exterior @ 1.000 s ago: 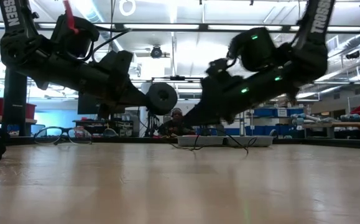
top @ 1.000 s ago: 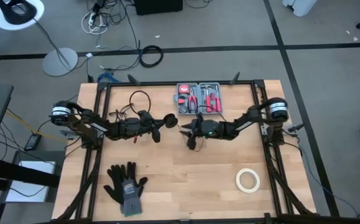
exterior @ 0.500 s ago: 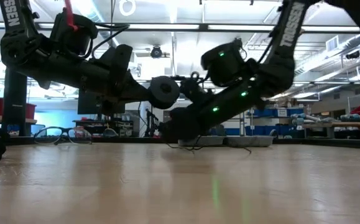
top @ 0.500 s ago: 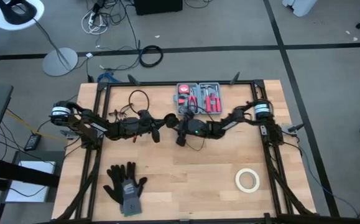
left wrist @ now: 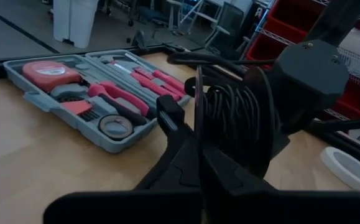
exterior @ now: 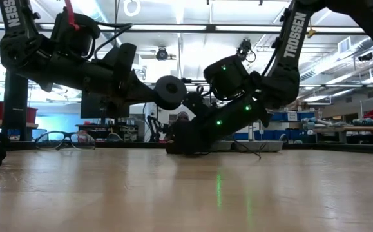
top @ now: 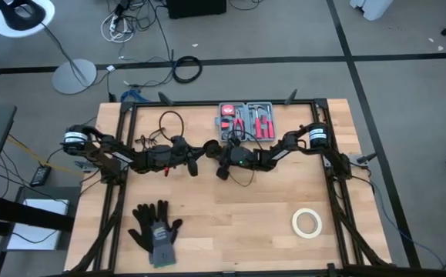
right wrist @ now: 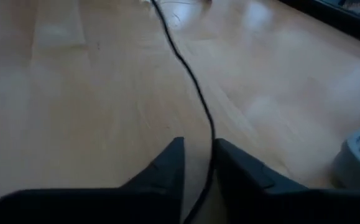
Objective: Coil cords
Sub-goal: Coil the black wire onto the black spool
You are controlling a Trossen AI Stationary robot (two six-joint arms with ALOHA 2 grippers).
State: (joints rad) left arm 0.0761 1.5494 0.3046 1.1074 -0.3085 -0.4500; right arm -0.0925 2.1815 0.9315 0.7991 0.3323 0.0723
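The left gripper (left wrist: pixel 198 168) was clenched on the cord (left wrist: pixel 199 118) above the tabletop's middle; the right gripper (right wrist: pixel 198 163) straddled it, released

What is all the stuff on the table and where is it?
Cord: one, thin black, running across the table middle and between the right gripper's fingers; some of it is coiled at the left gripper.
Tool case: one, grey with red tools, open at the table's far edge.
Tape roll: one, white, near right part of the table.
Gloves: a black and grey pair, near left part.
Table: one, light wood.
Left gripper: one, dark, shut, at the table middle, holding the coil.
Right gripper: one, dark, low over the table middle, fingers closing around the cord.
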